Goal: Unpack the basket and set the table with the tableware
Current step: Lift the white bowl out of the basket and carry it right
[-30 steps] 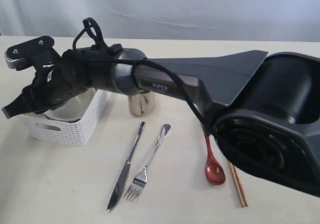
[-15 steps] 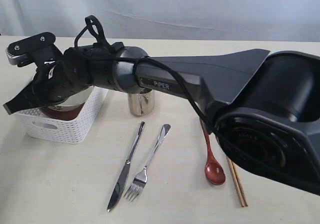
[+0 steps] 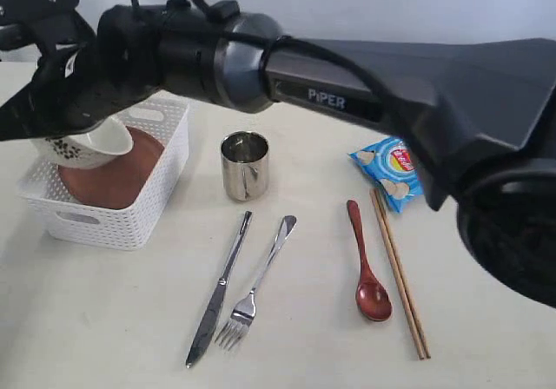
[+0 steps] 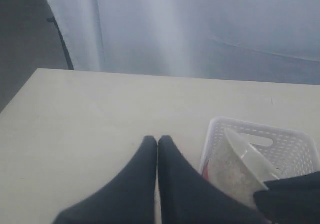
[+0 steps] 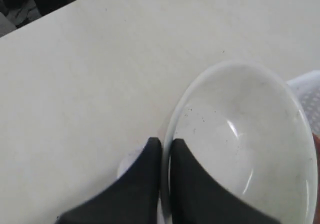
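Clearly the right gripper [image 5: 165,145] is pinching the bowl [image 5: 245,149] by its rim, holding it tilted just over the basket [image 3: 113,220]; the left gripper [image 4: 157,143] is sitting clenched, empty.

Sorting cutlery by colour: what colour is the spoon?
The spoon is glossy dark red; the exterior view shows it best.
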